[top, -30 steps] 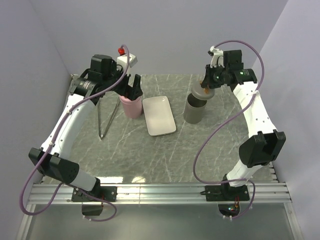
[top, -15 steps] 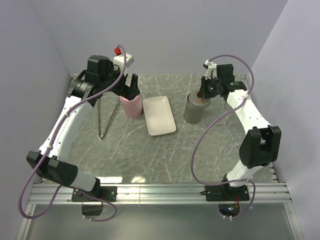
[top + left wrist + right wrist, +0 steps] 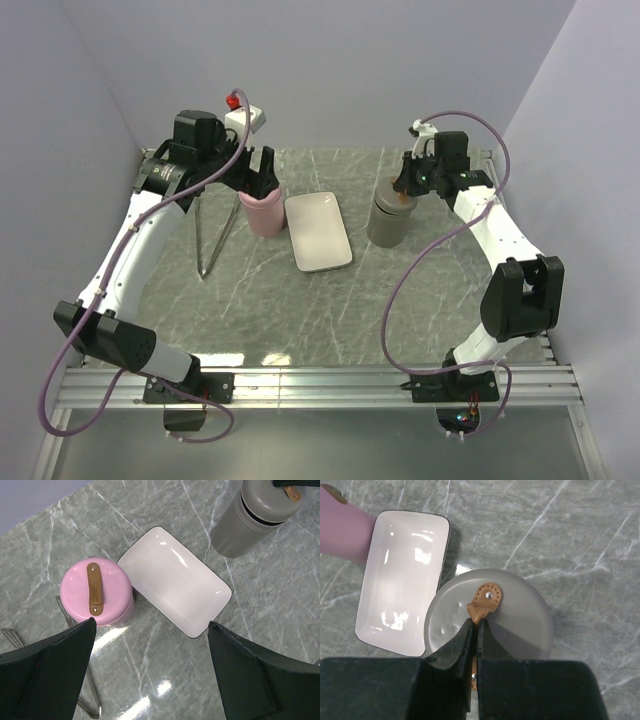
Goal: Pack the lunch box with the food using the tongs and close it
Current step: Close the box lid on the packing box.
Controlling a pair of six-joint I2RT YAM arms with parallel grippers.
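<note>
A grey round lunch box container [image 3: 388,222] stands at the back right with its lid [image 3: 520,625] on. My right gripper [image 3: 405,192] [image 3: 476,622] is shut on the lid's tan strap [image 3: 485,602]. A pink round container [image 3: 263,212] [image 3: 97,592] with a strapped lid stands at the back left. My left gripper [image 3: 262,180] [image 3: 152,625] hovers above it, wide open and holding nothing. The silver tongs [image 3: 212,235] [image 3: 11,636] lie on the table left of the pink container. The food is out of view.
An empty white rectangular plate [image 3: 318,232] [image 3: 175,580] [image 3: 402,575] lies between the two containers. Grey walls close in the table at the back and on both sides. The near half of the marble table holds only the arms' bases.
My right gripper has moved left and down, bringing the grey lid by its strap from above the container onto it. The left arm has shifted only slightly.
</note>
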